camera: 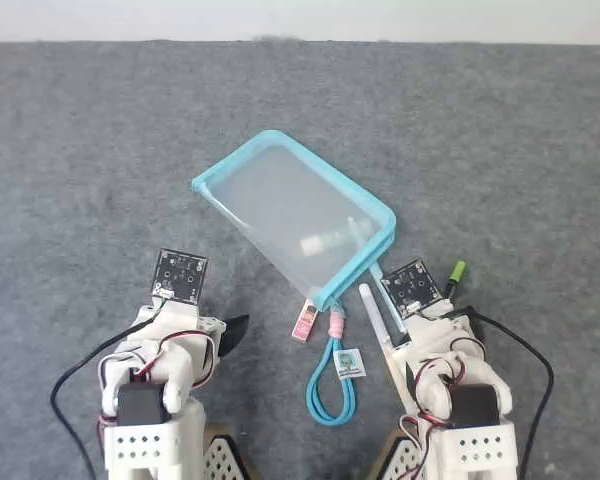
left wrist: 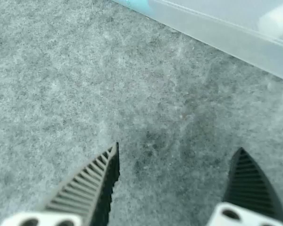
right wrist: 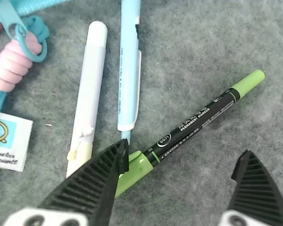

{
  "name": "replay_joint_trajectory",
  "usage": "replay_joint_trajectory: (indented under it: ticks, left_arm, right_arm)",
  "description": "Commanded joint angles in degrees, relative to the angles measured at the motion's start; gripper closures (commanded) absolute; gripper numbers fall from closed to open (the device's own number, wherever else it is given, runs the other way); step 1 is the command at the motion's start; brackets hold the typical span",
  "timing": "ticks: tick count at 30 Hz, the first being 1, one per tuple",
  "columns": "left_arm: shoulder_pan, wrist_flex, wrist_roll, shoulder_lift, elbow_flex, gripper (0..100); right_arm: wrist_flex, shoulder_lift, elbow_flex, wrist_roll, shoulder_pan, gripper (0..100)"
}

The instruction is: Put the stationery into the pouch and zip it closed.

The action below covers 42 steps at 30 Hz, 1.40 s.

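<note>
Spread wide, the right gripper (right wrist: 185, 149) hangs just over the green marker (right wrist: 198, 117), whose long axis slants across its gap.

Shows pouch (left wrist: 236, 19) cut off by the frame edge, ahead of the left gripper (left wrist: 178, 147); pale contents (left wrist: 279, 19) inside blurred, unidentifiable. Hides rear end of green marker (right wrist: 198, 117) beneath a finger of the right gripper (right wrist: 186, 146).

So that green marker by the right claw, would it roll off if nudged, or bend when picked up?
The green marker looks like a round, hard plastic barrel, so it should stay stiff and probably feel light. Pushed sideways it may roll, though the fuzzy grey mat would likely slow it. Its glossy surface might slip slightly in the open right gripper.
</note>
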State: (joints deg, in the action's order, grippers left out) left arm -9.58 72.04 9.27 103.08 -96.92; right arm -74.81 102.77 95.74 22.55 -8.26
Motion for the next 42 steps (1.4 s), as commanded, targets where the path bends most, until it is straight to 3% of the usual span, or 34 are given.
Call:
replay_joint_trajectory:
  ticks: [1,12,22,26,28,31,35,42]
  left_arm:
    - [-0.09,0.26,-0.79,1.32,0.4,65]
    - [-0.09,0.26,-0.79,1.32,0.4,65]
    - [-0.09,0.26,-0.79,1.32,0.4,65]
    - [-0.09,0.26,-0.79,1.32,0.4,65]
    - [-0.09,0.26,-0.79,1.32,0.4,65]
    - [0.0,0.26,-0.79,1.32,0.4,65]
    - [0.0,0.26,-0.79,1.32,0.4,65]
    - [0.0,0.26,-0.79,1.32,0.4,65]
  right_arm:
    - [-0.48,1.19,0.7,0.53,-0.04,64.4]
    - [-0.48,1.19,0.7,0.35,-0.84,64.4]
    - [-0.48,1.19,0.62,0.62,-7.52,64.4]
    - [0.48,1.19,0.62,0.62,-1.98,64.4]
    - [7.34,1.19,0.26,0.53,0.13,64.4]
    - [12.97,0.92,-2.37,0.44,1.63,64.5]
    - [12.18,-0.57,-10.02,0.26,1.45,64.5]
    - [12.09,-19.3,-22.42,-2.29,-8.13,64.5]
